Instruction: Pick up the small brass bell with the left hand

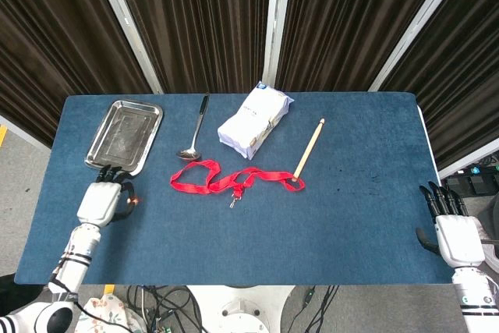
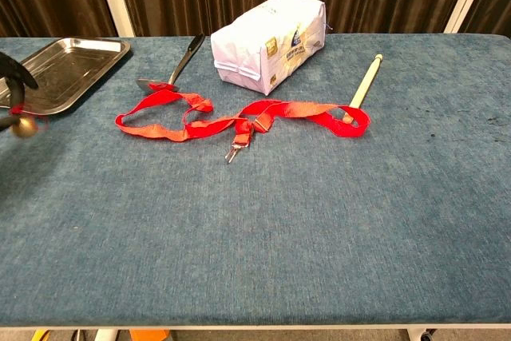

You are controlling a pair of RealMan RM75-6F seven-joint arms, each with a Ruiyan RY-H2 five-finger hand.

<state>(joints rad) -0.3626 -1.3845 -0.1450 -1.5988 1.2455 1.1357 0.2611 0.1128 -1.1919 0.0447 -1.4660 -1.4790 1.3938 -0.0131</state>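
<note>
The small brass bell (image 1: 135, 201) hangs by a red loop just right of my left hand (image 1: 101, 202), which holds it above the table's left front, below the tray. In the chest view the bell (image 2: 25, 125) is blurred at the far left edge, dangling under the dark fingers (image 2: 14, 85) of the left hand (image 2: 9, 97). My right hand (image 1: 456, 233) rests off the table's right front corner, fingers apart and empty; the chest view does not show it.
A steel tray (image 1: 125, 134) lies at the back left, a ladle (image 1: 195, 132) beside it. A white package (image 1: 255, 118), a wooden stick (image 1: 309, 148) and a red strap (image 1: 234, 179) occupy the middle of the blue table (image 1: 312, 224).
</note>
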